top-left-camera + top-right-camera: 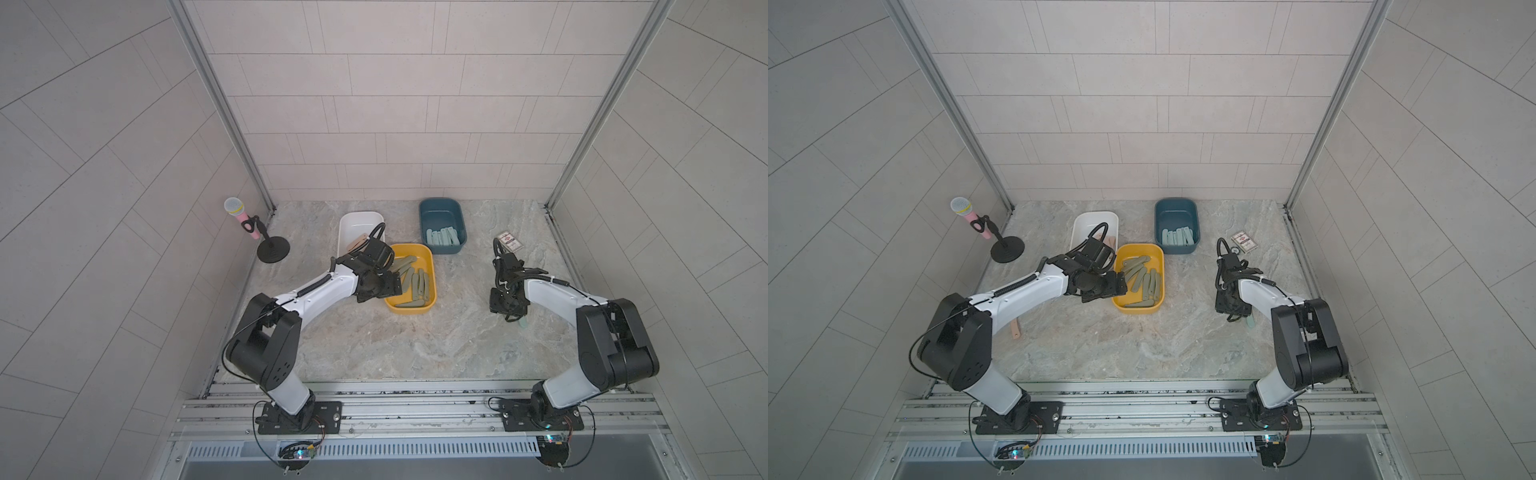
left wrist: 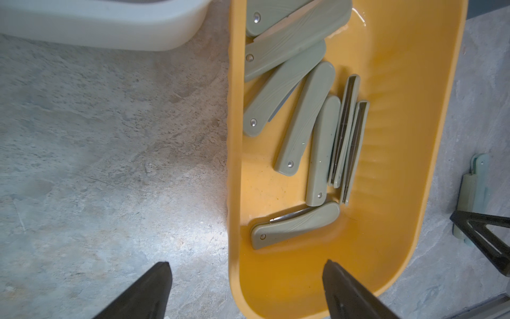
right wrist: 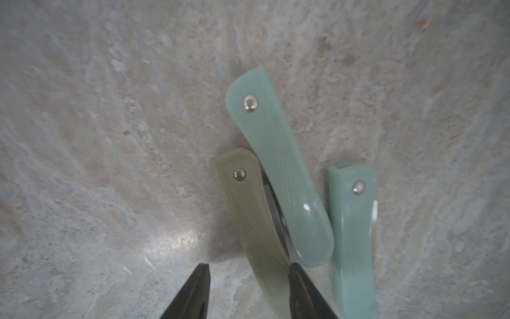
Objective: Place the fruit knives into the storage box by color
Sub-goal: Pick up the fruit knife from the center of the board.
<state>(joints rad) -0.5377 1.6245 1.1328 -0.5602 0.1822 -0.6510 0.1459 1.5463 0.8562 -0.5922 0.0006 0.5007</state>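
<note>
On the marbled worktop (image 3: 110, 138), the spread right tool (image 3: 247, 265) straddled an olive knife (image 3: 244, 212): seemingly light, stiff, slick, best pinched edgewise.

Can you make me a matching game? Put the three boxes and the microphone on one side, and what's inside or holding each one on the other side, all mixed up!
Column one:
1. white box
2. yellow box
3. dark blue box
4. microphone

Column two:
A. olive-green knives
B. black round stand
C. peach-pink knives
D. pale teal knives

Pairs: 1-C, 2-A, 3-D, 4-B
</note>
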